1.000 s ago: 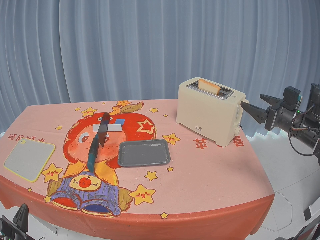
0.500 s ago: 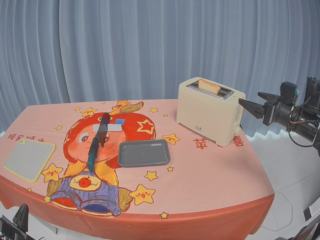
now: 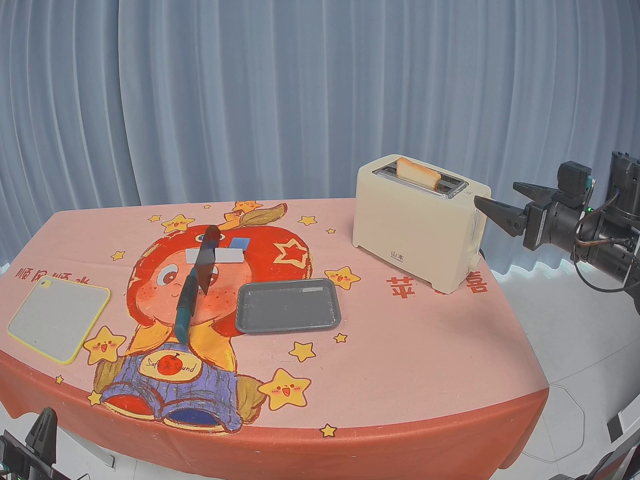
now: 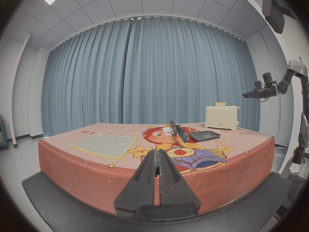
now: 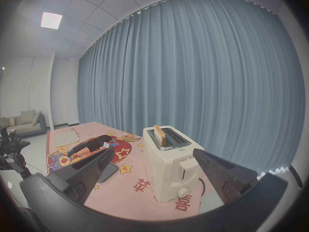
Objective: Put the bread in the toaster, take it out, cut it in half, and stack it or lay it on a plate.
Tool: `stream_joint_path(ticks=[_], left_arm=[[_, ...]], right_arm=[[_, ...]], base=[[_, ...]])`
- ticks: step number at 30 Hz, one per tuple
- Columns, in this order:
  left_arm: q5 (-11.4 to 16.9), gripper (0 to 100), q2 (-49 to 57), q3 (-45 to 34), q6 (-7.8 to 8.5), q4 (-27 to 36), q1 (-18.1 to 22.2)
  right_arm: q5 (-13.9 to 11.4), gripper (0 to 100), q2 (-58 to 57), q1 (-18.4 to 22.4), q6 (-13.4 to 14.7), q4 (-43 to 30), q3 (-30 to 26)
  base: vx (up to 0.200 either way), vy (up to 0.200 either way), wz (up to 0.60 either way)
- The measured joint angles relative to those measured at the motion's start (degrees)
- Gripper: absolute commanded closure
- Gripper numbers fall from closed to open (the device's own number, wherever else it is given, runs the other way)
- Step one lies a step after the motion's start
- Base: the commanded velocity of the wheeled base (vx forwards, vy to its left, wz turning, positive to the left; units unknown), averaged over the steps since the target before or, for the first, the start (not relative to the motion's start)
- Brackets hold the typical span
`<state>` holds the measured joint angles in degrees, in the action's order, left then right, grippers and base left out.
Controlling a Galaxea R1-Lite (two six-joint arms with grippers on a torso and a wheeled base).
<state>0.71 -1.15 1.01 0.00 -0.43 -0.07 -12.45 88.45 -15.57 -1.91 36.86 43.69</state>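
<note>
The bread stands upright in one slot of the cream toaster, its top edge poking above the rim. The toaster sits at the right rear of the tabletop, which wears a pink cartoon cloth.

From the head view, the right end effector hangs in the air just off the toaster's right end, near its top, released with its two fingers spread and grasping nothing. The right wrist view adds the toaster's end face, framed between those spread fingers: a lever high in its slot and a round dial below it.

The left wrist view gives the left end effector low before the tabletop's front edge, clenched, its fingers pressed together on nothing.

In the head view a grey plate lies mid-table, well apart from the toaster. Just beside it a teal-handled knife leans with its blade on a white block. A cutting board with a yellow rim lies at the far left.
</note>
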Motion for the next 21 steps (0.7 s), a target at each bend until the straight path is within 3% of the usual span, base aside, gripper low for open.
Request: stream_joint_path(ticks=[10, 21], left_arm=[[0.0, 100, 0.0, 0.0, 0.02, 0.0, -0.02], [-0.02, 100, 0.0, 0.0, 0.0, 0.0, -0.04]], right_arm=[[0.07, 0, 4.07, -0.17, -1.1, 0.02, 3.52], [0.3, 0, 13.56, -0.5, -3.17, 0.02, 13.36]], base=[[0.0, 0.0, 0.0], [0.0, 0.0, 0.0]])
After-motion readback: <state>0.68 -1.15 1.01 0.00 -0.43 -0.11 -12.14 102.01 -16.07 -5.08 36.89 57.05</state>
